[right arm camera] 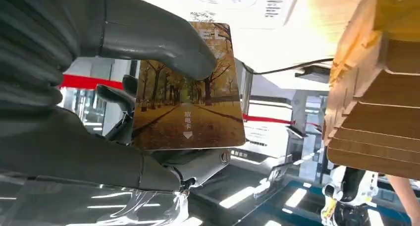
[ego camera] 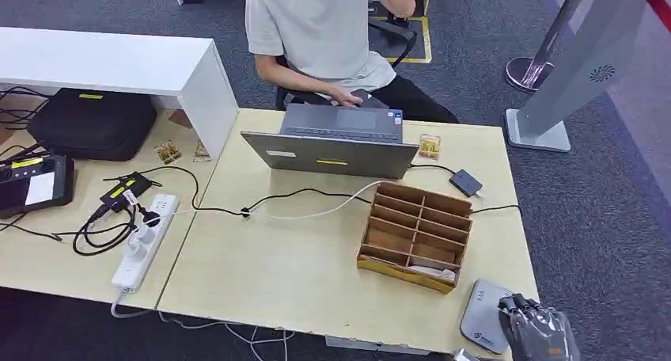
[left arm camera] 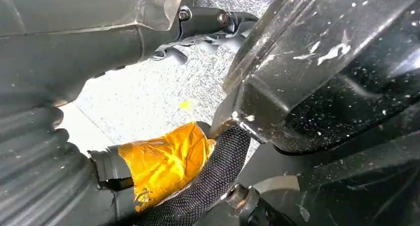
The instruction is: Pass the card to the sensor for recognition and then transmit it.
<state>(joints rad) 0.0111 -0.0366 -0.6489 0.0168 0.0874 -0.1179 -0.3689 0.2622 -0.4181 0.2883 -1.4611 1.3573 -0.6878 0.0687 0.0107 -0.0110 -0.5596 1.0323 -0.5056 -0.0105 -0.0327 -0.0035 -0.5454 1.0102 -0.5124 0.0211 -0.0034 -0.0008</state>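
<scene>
A card printed with an autumn tree avenue is pinched between the thumb and the dark fingers of my right hand. In the head view that right hand hovers at the table's front right corner, just right of the grey rounded sensor pad; the card is hidden under the hand there. The wooden slotted organiser stands just behind the sensor, and it appears close beside the card as the organiser in the right wrist view. My left hand hangs over carpet, fingers stretched out, holding nothing.
A person sits behind the table at an open laptop. Cables run across the table to a power strip and a small black box. A black case lies on the left table.
</scene>
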